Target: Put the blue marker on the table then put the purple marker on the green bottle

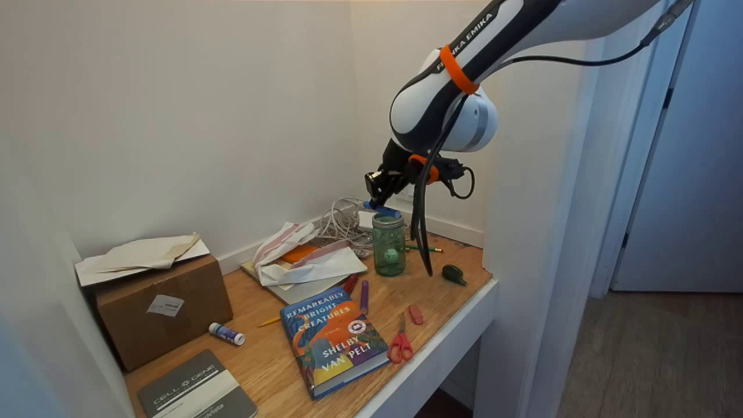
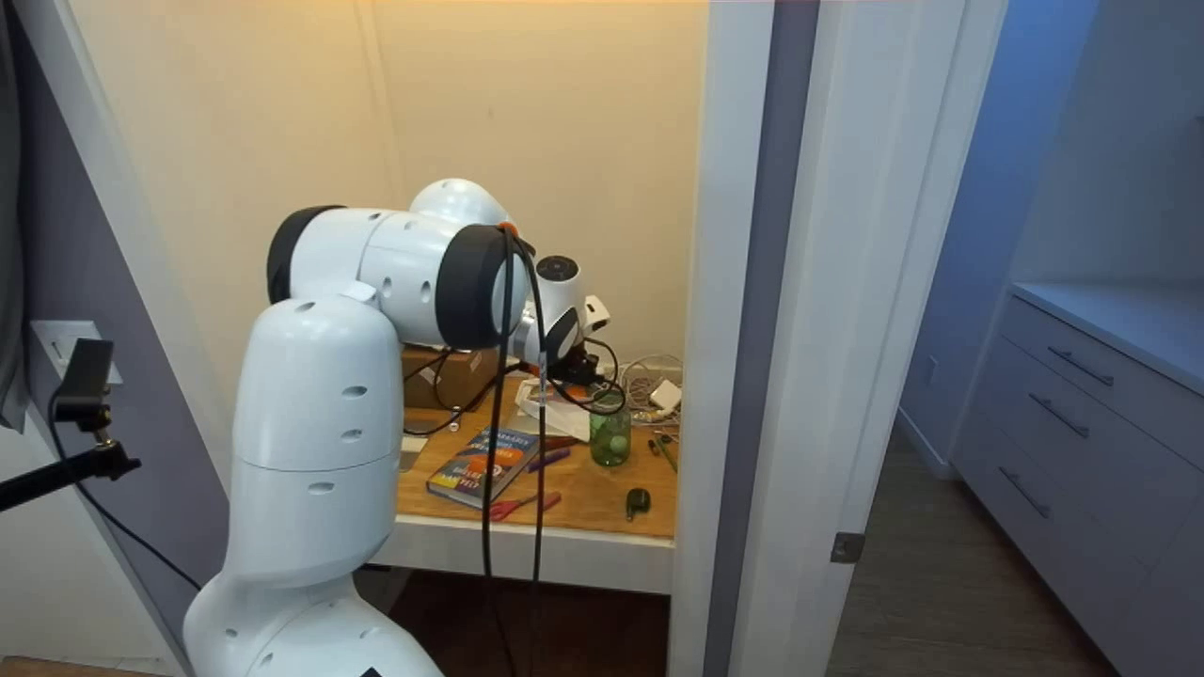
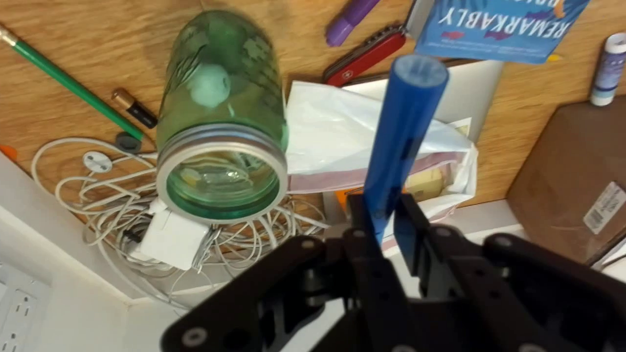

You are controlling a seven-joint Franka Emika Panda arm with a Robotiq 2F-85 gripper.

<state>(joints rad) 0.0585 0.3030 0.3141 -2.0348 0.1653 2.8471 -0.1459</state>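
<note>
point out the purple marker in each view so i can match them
In an exterior view: purple marker, below centre, beside the book.
In an exterior view: purple marker, lower left of centre, beside the book.
Wrist view: purple marker, top edge, left of the book.
Shared landmark: the book.

Warm, yellowish light washes the alcove wall (image 2: 546,169) in an exterior view, while the door (image 1: 685,174) stands in dim, cool blue. Soft, even light falls over the bench (image 1: 441,299), with deep shadow beneath it. I catch a gloss on the white arm (image 2: 315,404) and a small glint inside the green bottle (image 3: 222,117). In the wrist view the gripper (image 3: 382,208) is near-black and slightly blurred; lettering on the book (image 2: 468,463) goes fuzzy from afar.
</note>
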